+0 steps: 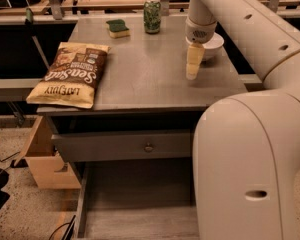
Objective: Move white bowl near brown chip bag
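The white bowl (213,42) sits on the grey table (140,79) near its right edge, partly hidden behind my arm's wrist. My gripper (191,72) points down just left of and in front of the bowl, its tip close to the tabletop. The brown chip bag (70,74) lies flat at the table's front left corner, far from the bowl, its lettering upside down to the camera.
A green-and-yellow sponge (118,28) and a green can (152,16) stand at the back of the table. My arm (250,149) fills the right foreground. An open lower drawer (140,204) juts out under the table. A cardboard box (45,159) sits on the floor at left.
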Available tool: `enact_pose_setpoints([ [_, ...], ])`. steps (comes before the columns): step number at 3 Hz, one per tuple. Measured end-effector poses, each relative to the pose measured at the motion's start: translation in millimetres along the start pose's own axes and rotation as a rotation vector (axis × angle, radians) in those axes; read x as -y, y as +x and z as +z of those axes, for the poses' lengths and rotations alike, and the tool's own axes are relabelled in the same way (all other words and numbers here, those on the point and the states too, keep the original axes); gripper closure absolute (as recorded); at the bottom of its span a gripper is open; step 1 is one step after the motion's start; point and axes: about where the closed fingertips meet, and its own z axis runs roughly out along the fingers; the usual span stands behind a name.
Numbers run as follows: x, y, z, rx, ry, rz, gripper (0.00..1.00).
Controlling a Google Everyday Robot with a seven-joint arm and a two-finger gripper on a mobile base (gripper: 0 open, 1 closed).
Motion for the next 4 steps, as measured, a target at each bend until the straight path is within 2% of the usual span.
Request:
enact_pose_setpoints([
  [1, 3.6, 19.2, 22.6, -0.056, -0.026, 0.024, 0.0],
  [3, 6.8, 17.1, 29.5, -0.053, -0.02, 0.022, 0.49],
  [4, 8.6, 16.9, 23.1, -0.053, -0.02, 0.022, 0.73],
])
